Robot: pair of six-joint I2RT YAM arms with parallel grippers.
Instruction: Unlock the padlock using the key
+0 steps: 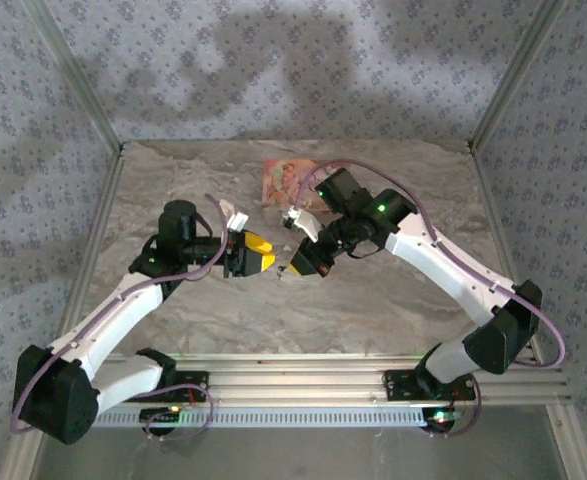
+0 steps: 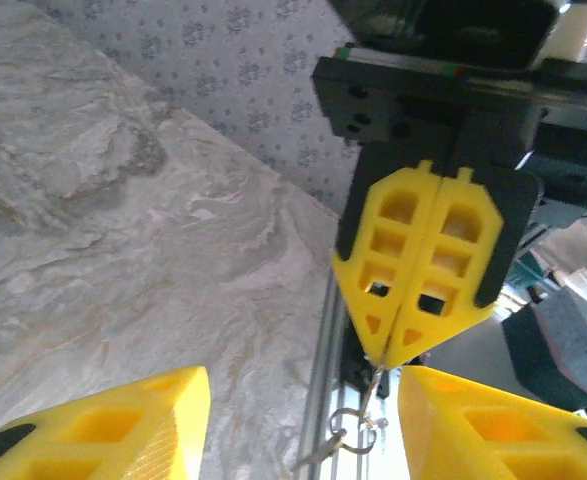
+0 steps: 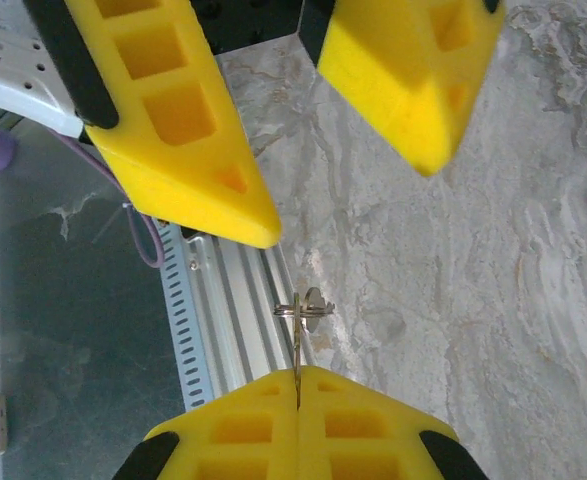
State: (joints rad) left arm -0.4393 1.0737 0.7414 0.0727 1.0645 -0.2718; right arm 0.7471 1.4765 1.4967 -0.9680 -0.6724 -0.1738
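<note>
My right gripper [image 1: 298,265] [image 3: 298,372] is shut on a thin metal key [image 3: 298,345], pinched edge-on between its yellow fingertips. A small key ring [image 3: 304,308] with a second key hangs past the tips. In the left wrist view the same key [image 2: 370,388] and ring [image 2: 357,430] dangle from the right gripper's closed tips [image 2: 388,352]. My left gripper [image 1: 258,256] [image 2: 303,385] faces it from close by, open, with nothing between its fingers [image 3: 188,150]. The padlock is hidden from these views.
A pink picture-printed box [image 1: 291,178] lies at the back of the marble table [image 1: 393,300], behind the right arm. An aluminium rail [image 1: 303,380] [image 3: 228,300] runs along the near edge. Patterned walls close in the back and both sides.
</note>
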